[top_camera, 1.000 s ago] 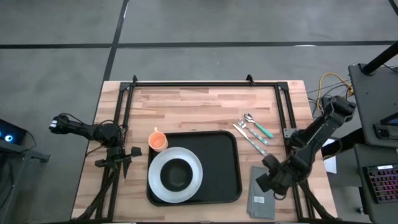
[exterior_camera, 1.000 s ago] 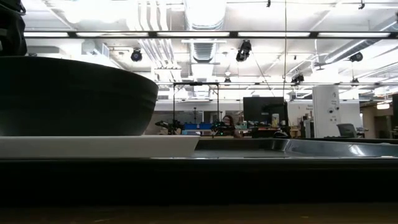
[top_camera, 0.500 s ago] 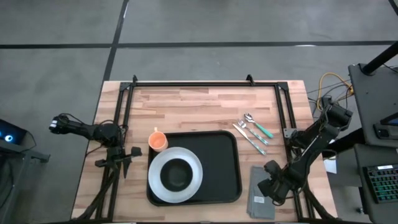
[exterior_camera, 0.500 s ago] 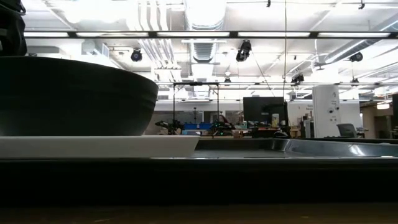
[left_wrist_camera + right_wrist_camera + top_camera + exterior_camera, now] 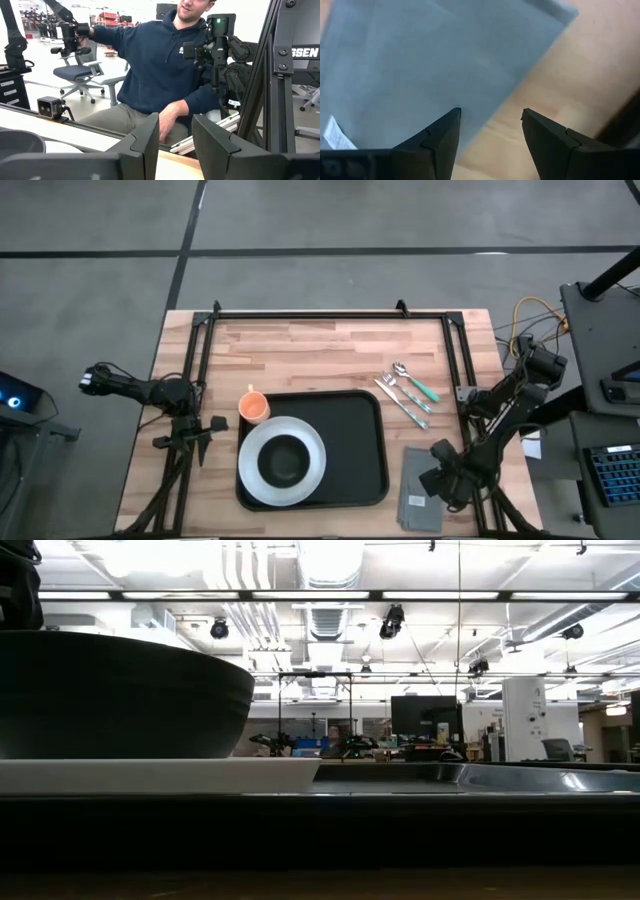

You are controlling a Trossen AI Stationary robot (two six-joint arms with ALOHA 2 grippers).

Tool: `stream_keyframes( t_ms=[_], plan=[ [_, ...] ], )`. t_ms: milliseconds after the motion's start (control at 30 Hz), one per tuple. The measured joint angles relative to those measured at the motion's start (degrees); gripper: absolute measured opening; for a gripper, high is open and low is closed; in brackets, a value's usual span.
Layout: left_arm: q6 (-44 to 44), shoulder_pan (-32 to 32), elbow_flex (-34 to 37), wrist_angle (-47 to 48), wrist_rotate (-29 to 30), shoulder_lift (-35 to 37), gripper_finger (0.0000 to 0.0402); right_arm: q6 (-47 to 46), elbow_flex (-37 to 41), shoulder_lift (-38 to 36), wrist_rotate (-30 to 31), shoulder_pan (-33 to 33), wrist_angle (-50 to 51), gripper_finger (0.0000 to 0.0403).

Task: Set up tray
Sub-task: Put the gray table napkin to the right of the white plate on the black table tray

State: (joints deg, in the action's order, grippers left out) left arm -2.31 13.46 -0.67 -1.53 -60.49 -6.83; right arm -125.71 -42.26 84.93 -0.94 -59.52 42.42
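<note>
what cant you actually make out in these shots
- High view: the napkin is half covered by the right gripper.
- Low view: the tray shows only as a rim; the bowl and plate block the rest.

Right gripper (image 5: 432, 483) low at table's right near corner, jaws apart; left gripper (image 5: 214, 425) parked at left edge, jaws apart

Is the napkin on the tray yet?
No, in the high view the grey napkin lies on the bare wood to the right of the tray, with the right hand over it.
</note>
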Motion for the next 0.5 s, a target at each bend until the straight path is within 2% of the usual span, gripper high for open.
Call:
stream_keyframes(
  t_ms=[333, 500],
  plan=[
    [0.01, 0.02, 0.0, 0.01, -0.01, 0.0, 0.0098, -2.2, 3.63, -5.6, 8.54, -2.61, -3.69, 0.0201],
    [0.0, 0.0, 0.0, 0.0, -0.02, -0.02, 0.0098, -2.44, 6.91, -7.3, 9.22, -3.01, -6.62, 0.0201]
  ],
)
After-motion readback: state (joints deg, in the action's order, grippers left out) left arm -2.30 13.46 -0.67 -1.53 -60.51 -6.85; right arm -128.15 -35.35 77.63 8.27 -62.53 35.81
